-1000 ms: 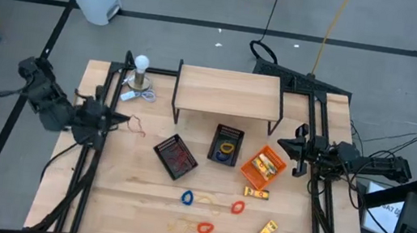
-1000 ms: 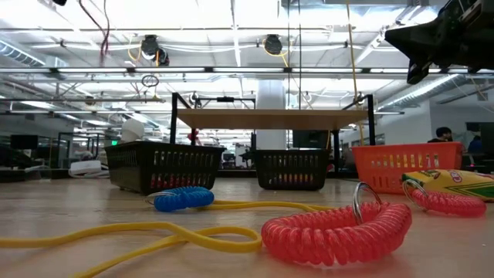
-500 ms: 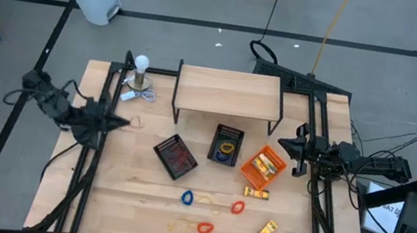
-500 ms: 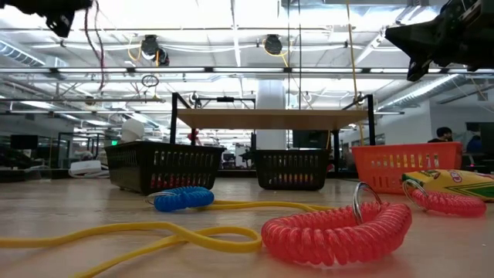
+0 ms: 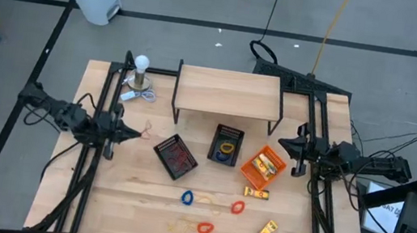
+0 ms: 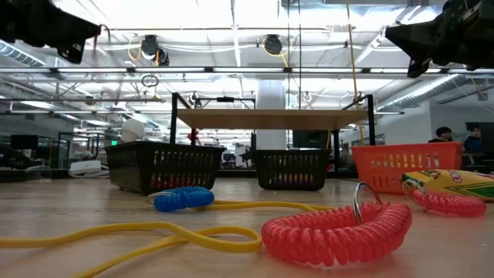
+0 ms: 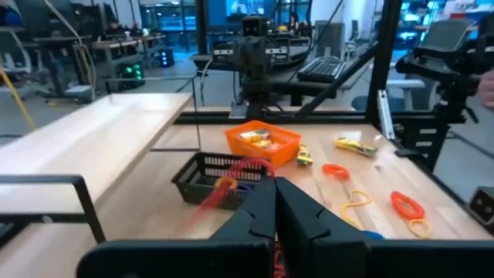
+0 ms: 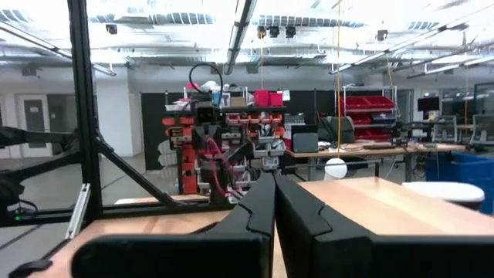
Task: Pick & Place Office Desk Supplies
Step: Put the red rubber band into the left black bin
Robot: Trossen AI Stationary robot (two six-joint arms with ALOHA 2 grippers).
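Left gripper [image 5: 131, 132] hangs over the table's left side, fingers pressed together on a thin red rubber band [image 5: 144, 133] that dangles off the tips; in the left wrist view the band [image 7: 231, 181] reads as a blurry red loop in front of the closed fingers [image 7: 258, 220]. Right gripper [image 5: 295, 151] waits over the right edge, fingers together, nothing in them. Table [image 5: 131, 204] is pale wood w/ visible plank seams, framed by black metal rails on both sides. At the back a plain wood shelf [image 5: 228, 92] on thin black legs. Below it, three trays in a loose row: black mesh tray [image 5: 176, 155] turned at an angle w/ red bands inside, a second black mesh tray [image 5: 226, 145] holding a yellow loop, and an orange slotted plastic tray [image 5: 263, 167] w/ yellow packets in it. Still loose toward the front: blue coiled loop [image 5: 187, 198], red coiled loops [image 5: 237, 206] and [image 5: 204, 228], a thin tan band [image 5: 177, 226], plus two flat yellow packets [image 5: 256, 193] and [image 5: 266, 232]. Low view shows the coils are springy spiral cord, one red one [image 6: 336, 230] w/ a metal ring. White ball on a stand [image 5: 141, 74] sits back-left corner. Open wood btwn left gripper and the angled mesh tray; front-left quarter bare too.
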